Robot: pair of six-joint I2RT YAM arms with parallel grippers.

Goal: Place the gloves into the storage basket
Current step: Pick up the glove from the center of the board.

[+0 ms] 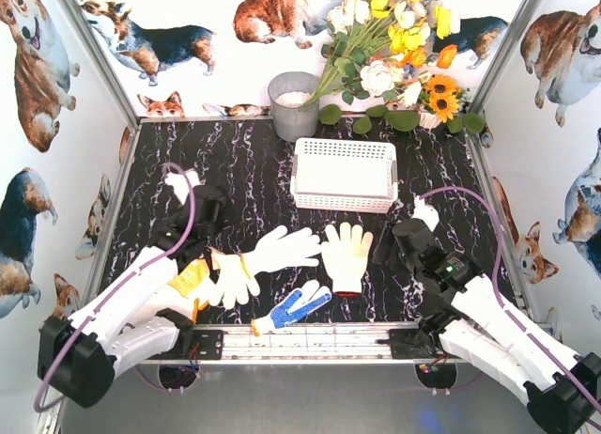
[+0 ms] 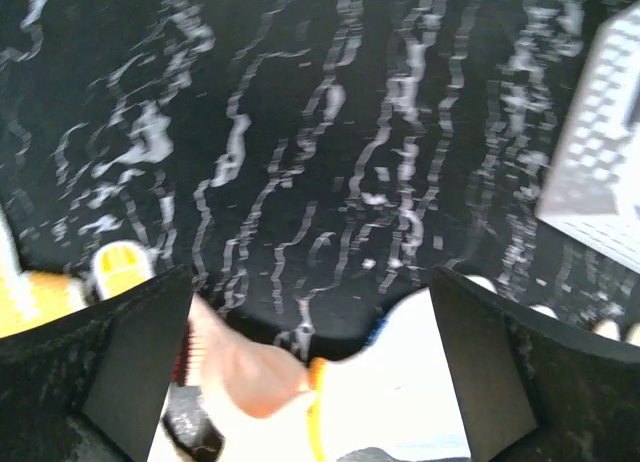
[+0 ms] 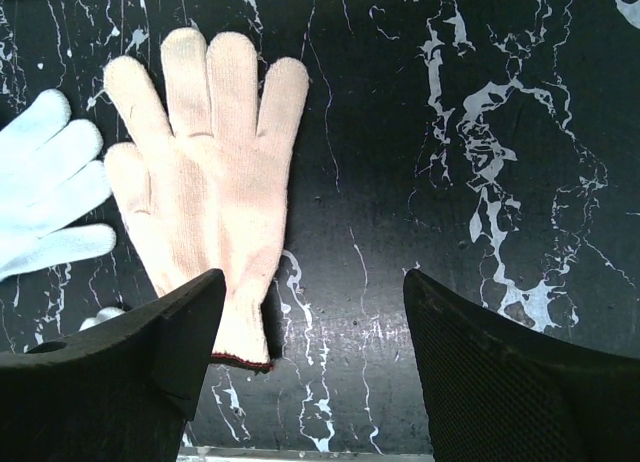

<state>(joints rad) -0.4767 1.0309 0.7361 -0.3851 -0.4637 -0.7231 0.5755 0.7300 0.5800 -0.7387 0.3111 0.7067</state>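
The white slotted storage basket stands at the table's middle back; its corner shows in the left wrist view. In front of it lie a white glove, a pale yellow glove with a dark cuff, a blue-dotted glove, an orange-yellow glove and another pale glove. My left gripper is open over the white glove's yellow-edged cuff and the pale glove. My right gripper is open and empty, just right of the pale yellow glove.
A grey metal bucket and a bunch of flowers stand at the back. Corgi-print walls close in the left, right and back. A metal rail runs along the near edge.
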